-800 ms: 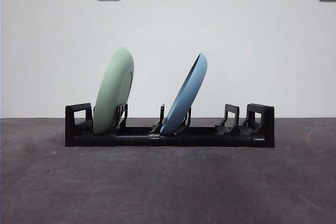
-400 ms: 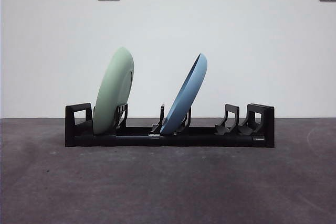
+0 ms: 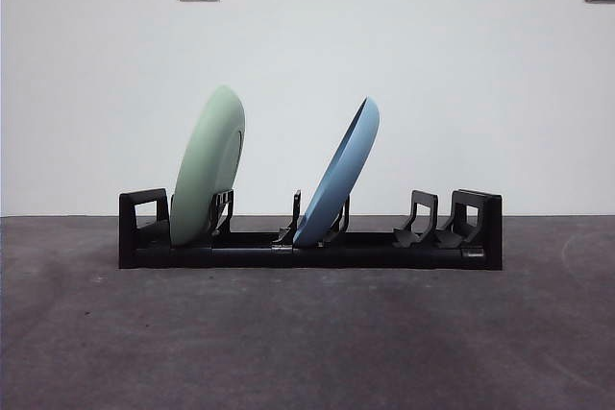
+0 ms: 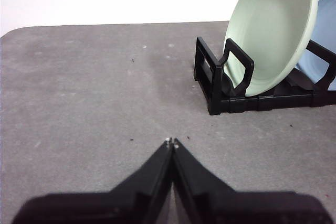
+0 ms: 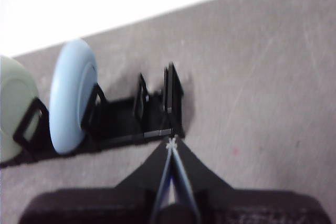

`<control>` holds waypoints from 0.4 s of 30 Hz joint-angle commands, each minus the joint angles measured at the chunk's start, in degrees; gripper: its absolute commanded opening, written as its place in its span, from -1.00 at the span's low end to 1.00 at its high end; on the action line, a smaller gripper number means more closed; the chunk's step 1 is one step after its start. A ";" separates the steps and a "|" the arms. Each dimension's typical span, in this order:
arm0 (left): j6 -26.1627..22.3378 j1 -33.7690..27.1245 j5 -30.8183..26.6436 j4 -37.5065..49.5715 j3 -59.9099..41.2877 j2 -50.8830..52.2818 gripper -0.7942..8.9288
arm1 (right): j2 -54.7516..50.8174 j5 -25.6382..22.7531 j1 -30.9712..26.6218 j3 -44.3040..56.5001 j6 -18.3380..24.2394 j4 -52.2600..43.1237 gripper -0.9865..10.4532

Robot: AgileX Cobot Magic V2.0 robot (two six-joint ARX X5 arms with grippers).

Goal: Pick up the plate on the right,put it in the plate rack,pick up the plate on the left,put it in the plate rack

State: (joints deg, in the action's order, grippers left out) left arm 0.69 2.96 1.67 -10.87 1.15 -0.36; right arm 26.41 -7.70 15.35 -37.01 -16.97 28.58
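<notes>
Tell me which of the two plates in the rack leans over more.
The blue plate, near the middle of the rack. It tilts well over to the right, while the green plate at the left end stands closer to upright.

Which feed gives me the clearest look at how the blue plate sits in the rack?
The front view: the blue plate shows edge-on, leaning in a middle slot of the plate rack. The right wrist view shows its back, blurred, standing in the rack. The left wrist view catches only a sliver of it behind the green plate.

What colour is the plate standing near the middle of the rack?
Light blue: the blue plate leans in the plate rack, clearest in the front view.
</notes>
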 commanded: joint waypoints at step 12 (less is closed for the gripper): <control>0.42 -0.17 -0.09 0.15 -0.87 0.07 -0.84 | -23.43 0.24 -10.01 23.96 11.54 -13.88 -0.86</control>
State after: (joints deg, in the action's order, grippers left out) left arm 0.69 2.96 1.67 -10.87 1.15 -0.36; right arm 3.46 -7.51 5.41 -14.35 -6.22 15.33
